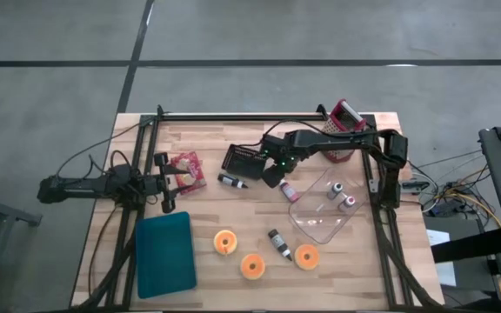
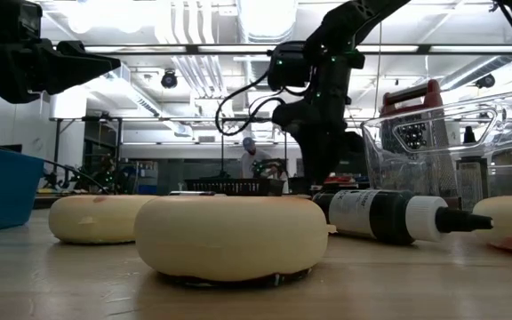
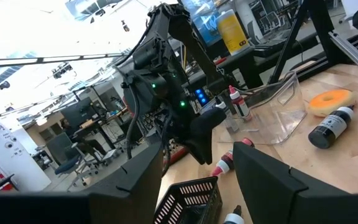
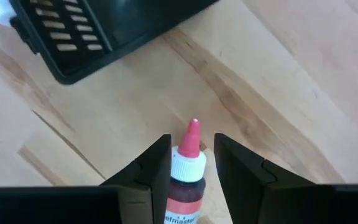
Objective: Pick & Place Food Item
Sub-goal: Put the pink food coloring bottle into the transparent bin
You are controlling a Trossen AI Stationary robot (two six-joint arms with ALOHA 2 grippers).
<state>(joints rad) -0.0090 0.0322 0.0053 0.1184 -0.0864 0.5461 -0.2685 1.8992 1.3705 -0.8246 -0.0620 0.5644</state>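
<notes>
Spanning the scene is the wooden tabletop (image 1: 233, 209), viewed from above. A teal tray (image 1: 165, 252) lies at its 8 o'clock, a clear plastic container (image 1: 324, 209) at 4 o'clock already holding two small bottles, and a black slotted basket (image 1: 246, 161) near centre. Three orange doughnuts (image 1: 224, 242) sit in a loose row toward 6 o'clock, with a dark-labelled bottle (image 1: 279, 243) lying among them.

The right end effector (image 4: 192, 163) hangs at the centre, its fingers narrowly parted on either side of the red-capped bottle (image 4: 186, 177), which lies on the tabletop between basket and container. Whether the fingers grip it or merely flank it cannot be told. Approaching from above lets the fingers close across the bottle's narrow body.

The left end effector (image 3: 197, 180) waits at 9 o'clock, fingers wide and empty, presumably held clear of the working arm.
</notes>
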